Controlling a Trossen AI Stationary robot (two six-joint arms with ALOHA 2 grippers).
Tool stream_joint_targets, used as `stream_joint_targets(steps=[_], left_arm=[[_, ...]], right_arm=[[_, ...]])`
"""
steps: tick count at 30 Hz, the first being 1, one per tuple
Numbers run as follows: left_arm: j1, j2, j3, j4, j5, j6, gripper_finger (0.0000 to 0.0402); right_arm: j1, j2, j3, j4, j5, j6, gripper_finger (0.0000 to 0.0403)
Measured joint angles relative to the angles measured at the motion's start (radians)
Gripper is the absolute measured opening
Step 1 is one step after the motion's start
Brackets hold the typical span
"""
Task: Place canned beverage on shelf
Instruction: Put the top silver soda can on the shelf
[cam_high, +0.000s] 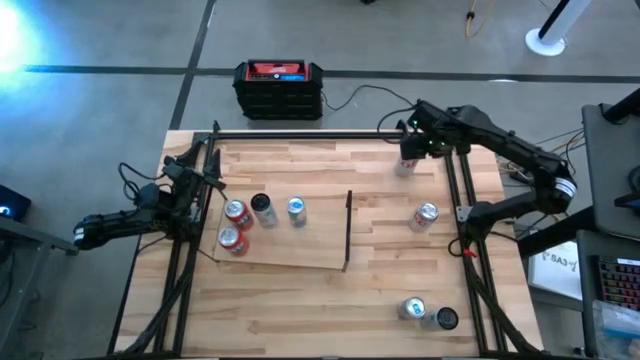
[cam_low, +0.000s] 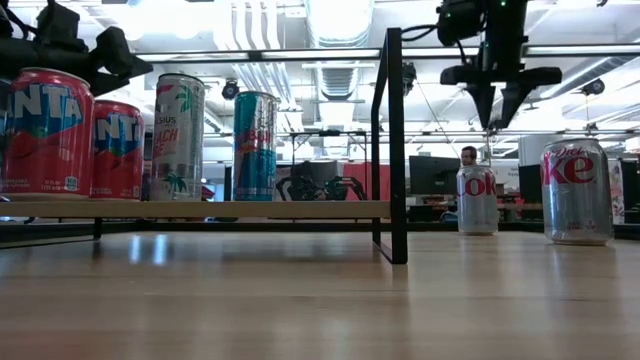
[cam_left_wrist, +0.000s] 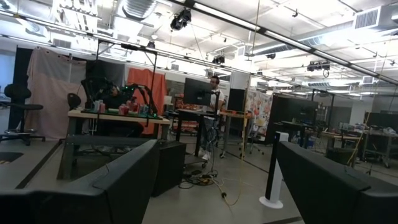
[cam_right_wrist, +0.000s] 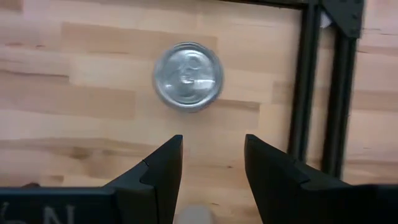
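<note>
1. The right claw (cam_right_wrist: 213, 146) hangs over the far right corner of the table (cam_high: 300, 320). Its fingers are drawn in narrow and nothing is between them.
2. The target can (cam_right_wrist: 188, 76) stands upright on the table, seen lid-up in the right wrist view. It sits ahead of the fingertips rather than between them, so it is not gripped.
3. The left claw (cam_high: 195, 178) waits at the table's left edge, beside the shelf (cam_high: 310, 250). Its fingers (cam_left_wrist: 124, 180) are spread wide and it is empty.
4. The shelf already carries two red cans (cam_high: 234, 226), a dark-topped can (cam_high: 262, 206) and a blue can (cam_high: 297, 208), from its left end to just past the middle. The stretch next to the black bar (cam_high: 348, 230) is bare.
5. Off the shelf there are also a silver can (cam_high: 425, 215) mid-right and two cans (cam_high: 427, 313) at the near right.
6. Risk: the gap between the fingers looks narrower than the can. Coming down like this would hit the lid, and the can would tip or skid.
7. Risk: the claw is off-centre from the can. One finger could clip the rim if the claw isn't lined up first.
8. Risk: the black frame rail (cam_right_wrist: 305, 81) runs close beside the can. A widened finger could snag on it.
9. Risk: on the carry, the can could strike the black bar if it is held too low.
10. Risk: setting it down too far left could knock over the cans already on the shelf.
</note>
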Motion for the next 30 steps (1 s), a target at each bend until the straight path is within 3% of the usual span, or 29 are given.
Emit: stream_joint_targets(steps=[7,18,30], left_arm=[[0.0,0.0,0.0,0.0,0.0,0.0,0.0311],[0.0,0.0,0.0,0.0,0.0,0.0,0.0311],[0.0,0.0,0.0,0.001,0.0,0.0,0.0311]], right_arm=[[-0.001,0.064,0.001,0.004,0.003,0.178,0.0157],[-0.007,0.231,0.011,0.083,0.002,0.229,0.0157],[-0.007,0.256,0.04,0.06,0.002,0.355,0.0157]])
